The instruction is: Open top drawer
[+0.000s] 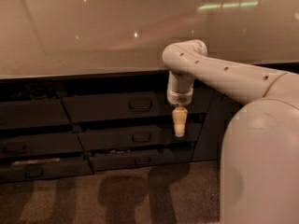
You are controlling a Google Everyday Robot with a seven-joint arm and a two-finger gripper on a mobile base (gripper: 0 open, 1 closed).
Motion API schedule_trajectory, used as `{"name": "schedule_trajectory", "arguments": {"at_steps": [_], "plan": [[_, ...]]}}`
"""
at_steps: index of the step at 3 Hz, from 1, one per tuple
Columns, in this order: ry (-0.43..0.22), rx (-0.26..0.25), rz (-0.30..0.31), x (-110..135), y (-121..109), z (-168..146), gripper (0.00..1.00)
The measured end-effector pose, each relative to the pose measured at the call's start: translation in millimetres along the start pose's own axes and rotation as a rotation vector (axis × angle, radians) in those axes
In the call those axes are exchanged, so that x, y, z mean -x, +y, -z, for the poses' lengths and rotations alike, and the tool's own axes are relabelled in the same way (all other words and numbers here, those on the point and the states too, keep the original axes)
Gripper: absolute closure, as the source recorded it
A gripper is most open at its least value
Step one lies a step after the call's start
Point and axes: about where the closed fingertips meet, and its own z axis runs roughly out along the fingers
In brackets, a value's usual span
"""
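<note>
Dark grey flat top drawer (103, 108) is shut; the cream hand (179, 123), clenched or released I cannot tell, hangs right of its small rectangular handle (140, 105). Approach step, I judge; next, shift left.

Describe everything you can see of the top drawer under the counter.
The top drawer is a wide, flat, dark grey front with a small rectangular handle at its centre. It sits just under the pale countertop, above two narrower fronts, and looks pushed in. The cream gripper hangs tip-down off its right end, apparently not touching it.
</note>
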Motion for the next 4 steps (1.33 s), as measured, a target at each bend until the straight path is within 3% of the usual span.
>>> {"name": "schedule_trajectory", "arguments": {"at_steps": [1,3,4], "plan": [[0.012,-0.038,-0.023,-5.1,12.4,-0.5,0.00],[0.069,-0.246,-0.033,12.1,59.9,9.1,0.00],[0.096,-0.212,-0.026,6.6,80.1,-11.2,0.00]]}}
